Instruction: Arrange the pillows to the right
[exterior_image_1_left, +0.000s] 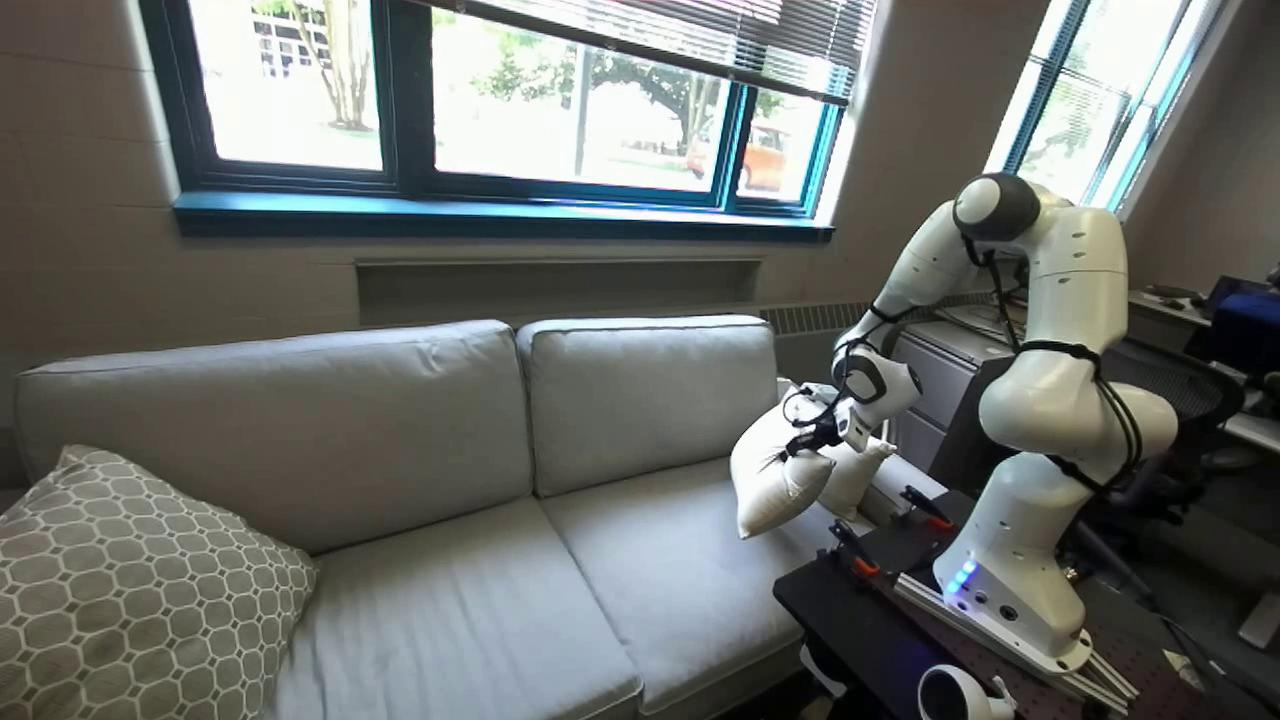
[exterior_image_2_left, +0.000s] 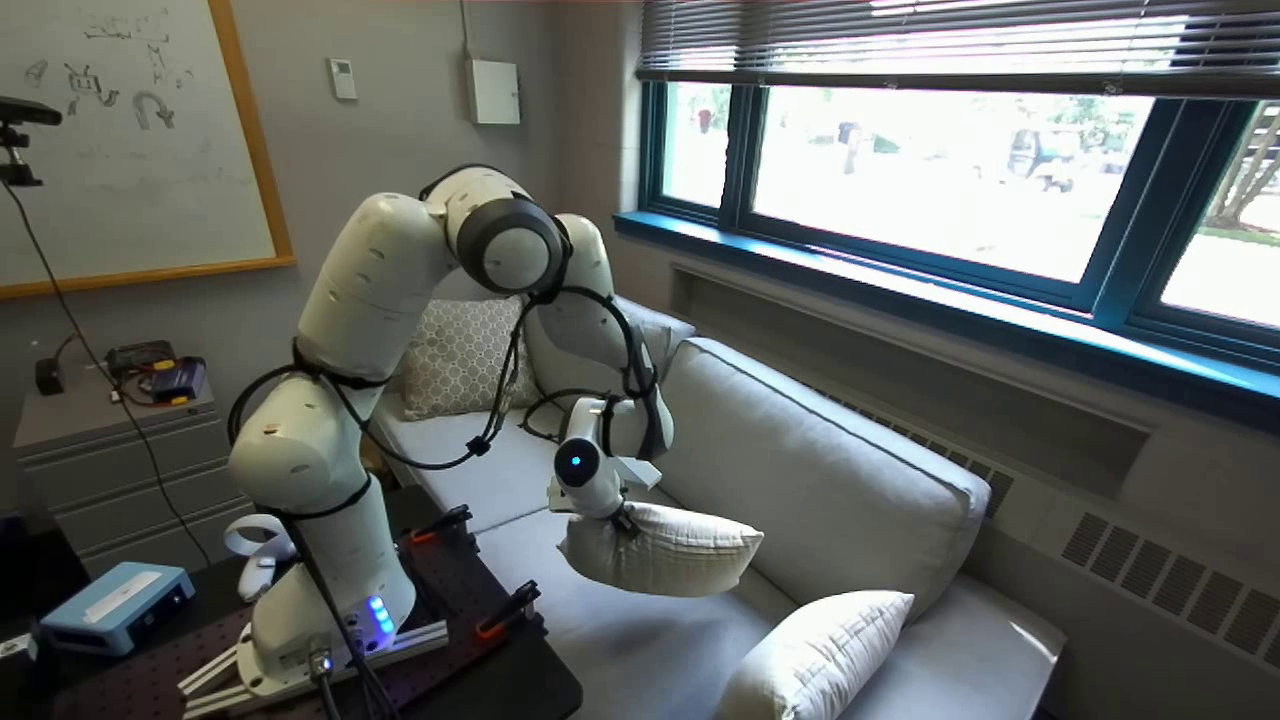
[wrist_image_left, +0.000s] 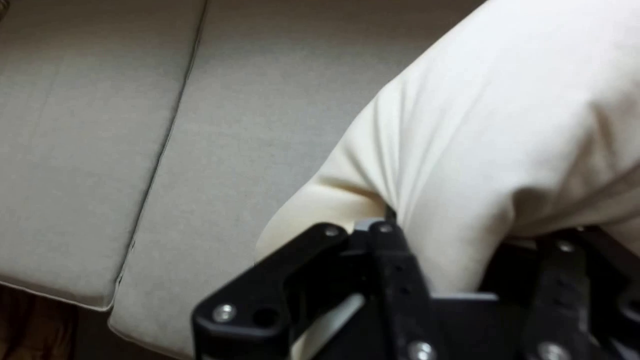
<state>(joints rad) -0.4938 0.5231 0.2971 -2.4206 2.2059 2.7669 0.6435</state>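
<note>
I judge the job more than half done, with one placement outstanding. My end effector (wrist_image_left: 452, 232) is clenched on the held pillow (exterior_image_2_left: 695, 555): in the wrist view, cream cloth gathers and creases where the fingers (wrist_image_left: 400, 275) sink into it. That pillow hangs toward the right part of the sofa (exterior_image_1_left: 440, 610), right being what I'd call it when facing the seats. In an exterior view there is shade on the sofa underneath, so I take it to be lifted, though I can't tell whether its lowest corner brushes anything.

The second pillow (exterior_image_2_left: 825, 655) is at the sofa's right end, set at a slant, with nothing gripping it; its bottom is cut off there, so I can't see how it rests. I count that one as done, if "right" means this end. In an exterior view the two look apart, with a strip of sofa showing between them.

The grey pillow (exterior_image_1_left: 150, 590) sits at the opposite end and I leave it out of my count.

What remains, as I read it: bring the held pillow in beside the second pillow, lower it until the sofa takes its weight, slacken my grip and back away. Being so puffy, it may slump or nudge its neighbour if I let go too high.
</note>
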